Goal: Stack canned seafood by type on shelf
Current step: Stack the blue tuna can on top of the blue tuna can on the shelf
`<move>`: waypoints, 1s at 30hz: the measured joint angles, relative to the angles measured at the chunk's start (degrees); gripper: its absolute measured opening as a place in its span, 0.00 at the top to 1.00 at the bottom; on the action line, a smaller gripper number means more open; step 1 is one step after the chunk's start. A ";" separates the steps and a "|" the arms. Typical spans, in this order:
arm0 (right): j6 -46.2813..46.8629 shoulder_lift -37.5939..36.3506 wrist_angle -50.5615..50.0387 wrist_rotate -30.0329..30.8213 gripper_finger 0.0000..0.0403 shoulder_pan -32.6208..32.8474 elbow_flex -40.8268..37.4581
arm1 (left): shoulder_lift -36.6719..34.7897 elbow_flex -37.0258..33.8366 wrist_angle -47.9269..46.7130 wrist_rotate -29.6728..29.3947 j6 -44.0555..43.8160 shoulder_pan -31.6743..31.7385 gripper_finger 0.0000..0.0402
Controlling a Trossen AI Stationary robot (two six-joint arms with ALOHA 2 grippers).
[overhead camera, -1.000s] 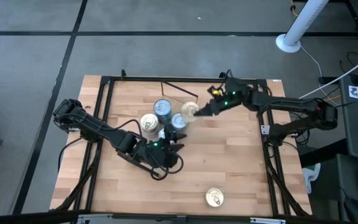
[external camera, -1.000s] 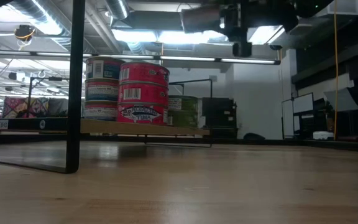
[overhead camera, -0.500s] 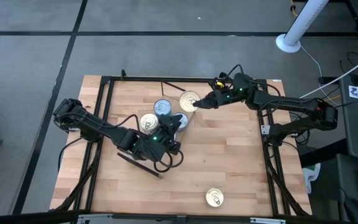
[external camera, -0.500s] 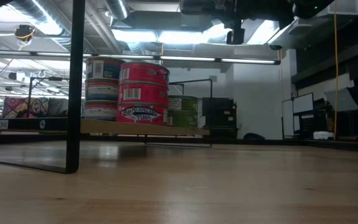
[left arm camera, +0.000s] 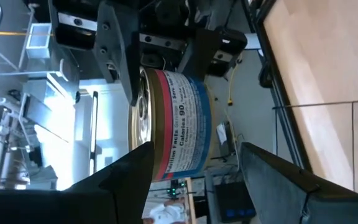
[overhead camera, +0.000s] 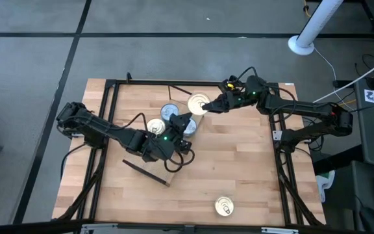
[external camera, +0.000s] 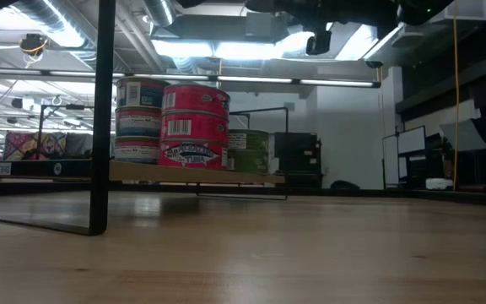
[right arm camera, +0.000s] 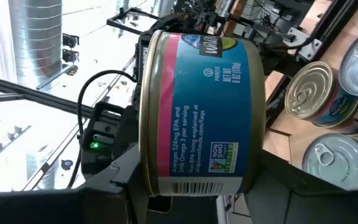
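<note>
Bench holds my stacked tins [overhead camera: 167, 120]; right tool [overhead camera: 208, 108] clamps a gold-lidded can [overhead camera: 198, 104]; left tool [overhead camera: 186, 122] stands apart beside it.

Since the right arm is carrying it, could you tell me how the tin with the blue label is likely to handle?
The tin looks stiff metal, so the right tool probably won't dent it. It is held by its flat ends; the smooth lid might slip. Dropped on its curved side it could roll. Short and wide, it should stack steadily on the other tins.
</note>
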 joint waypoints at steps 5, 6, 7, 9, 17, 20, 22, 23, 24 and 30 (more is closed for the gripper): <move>0.02 0.00 -0.07 0.06 0.52 -0.02 0.00 | 0.00 0.00 0.00 0.02 1.55 0.84 0.41; 0.02 0.00 -0.09 0.06 0.52 -0.04 0.00 | 0.00 0.00 0.00 0.02 1.67 0.87 0.41; 0.02 0.00 -0.09 0.05 0.52 -0.04 0.00 | 0.00 0.00 0.00 0.02 1.74 0.87 0.41; 0.02 0.00 -0.09 -0.11 0.52 0.00 0.00 | 0.00 0.00 0.00 0.04 1.74 0.77 0.41; 0.00 0.02 -0.13 -0.38 0.52 0.02 0.02 | 0.00 0.00 0.02 0.11 1.74 -1.53 0.41; 0.00 0.02 -0.13 -0.36 0.52 0.02 0.02 | 0.02 0.00 0.05 0.17 1.98 -2.03 0.41; 0.00 0.02 -0.13 -0.36 0.52 0.02 0.02 | 0.02 0.00 0.05 0.17 2.71 -2.04 0.41; -0.02 0.02 -0.15 -0.36 0.52 0.02 0.02 | 0.02 0.00 0.10 0.17 3.13 -2.04 0.41; -0.02 0.02 -0.15 -0.35 0.52 0.02 0.02 | 0.02 0.00 0.33 0.17 3.59 -1.94 0.41; -0.02 0.02 -0.15 -0.33 0.52 0.02 0.02 | 0.02 0.00 4.75 2.33 6.57 -0.59 0.41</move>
